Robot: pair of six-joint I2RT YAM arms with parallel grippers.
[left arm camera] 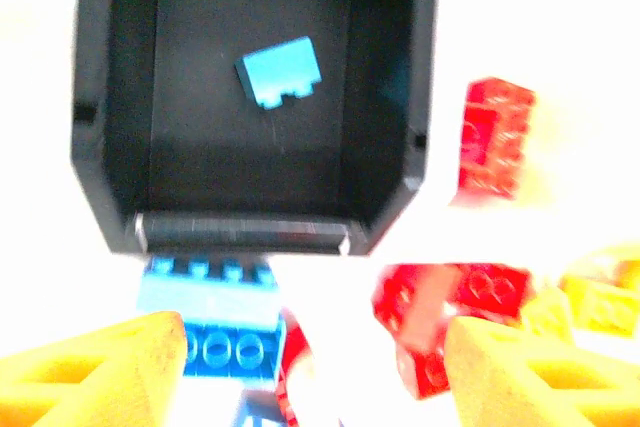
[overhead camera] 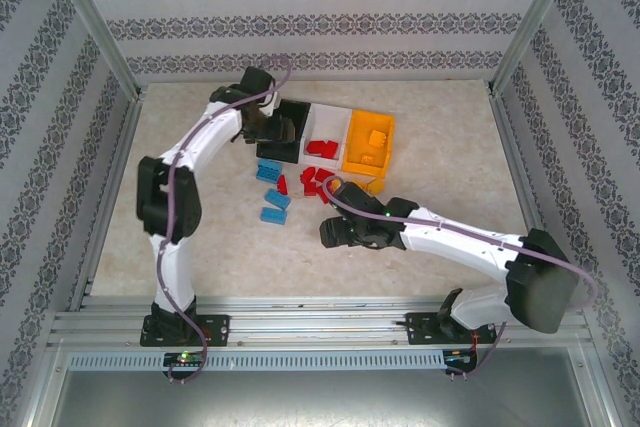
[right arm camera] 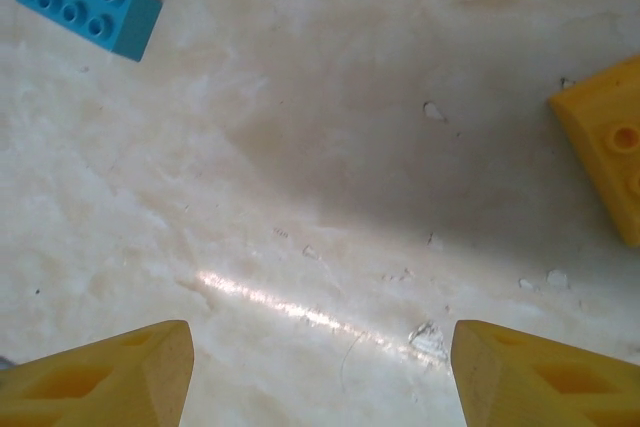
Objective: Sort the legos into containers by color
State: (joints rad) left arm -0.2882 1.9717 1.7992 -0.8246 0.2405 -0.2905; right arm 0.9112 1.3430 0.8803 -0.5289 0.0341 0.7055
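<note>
Smooth black plastic bin (left arm camera: 100, 97), glossy hard plastic legos (left arm camera: 495, 137), matt, faintly scuffed, stone-patterned table (right arm camera: 300, 197)

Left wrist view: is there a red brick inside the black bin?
No, inside the black bin lies one blue brick, and the red bricks lie outside its walls.

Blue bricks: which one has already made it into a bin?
The small blue brick lying inside the black bin. The other blue bricks are not in any container and lie loose on the table.
</note>
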